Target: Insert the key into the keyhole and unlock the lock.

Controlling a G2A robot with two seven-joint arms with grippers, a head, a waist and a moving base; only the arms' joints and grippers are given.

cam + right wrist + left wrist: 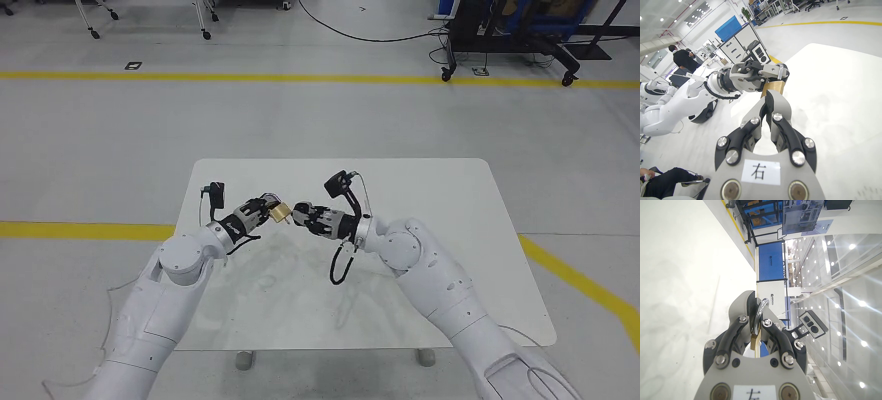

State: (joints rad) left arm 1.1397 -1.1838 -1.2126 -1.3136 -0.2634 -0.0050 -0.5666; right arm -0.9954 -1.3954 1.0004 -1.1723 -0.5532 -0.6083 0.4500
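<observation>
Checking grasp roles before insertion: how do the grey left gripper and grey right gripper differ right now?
Left gripper is shut on the brass padlock with silver shackle; right gripper is shut, nothing visible between its pads. Left gripper grips at the shackle end; right gripper's tips sit at the brass body's opposite end. Shared: both meet above the white table.

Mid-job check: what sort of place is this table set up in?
Most likely an industrial robotics test hall or factory floor: yellow floor lines mark out lanes, blue partition panels fence off bays, and drawer cabinets stand along the open floor.
</observation>
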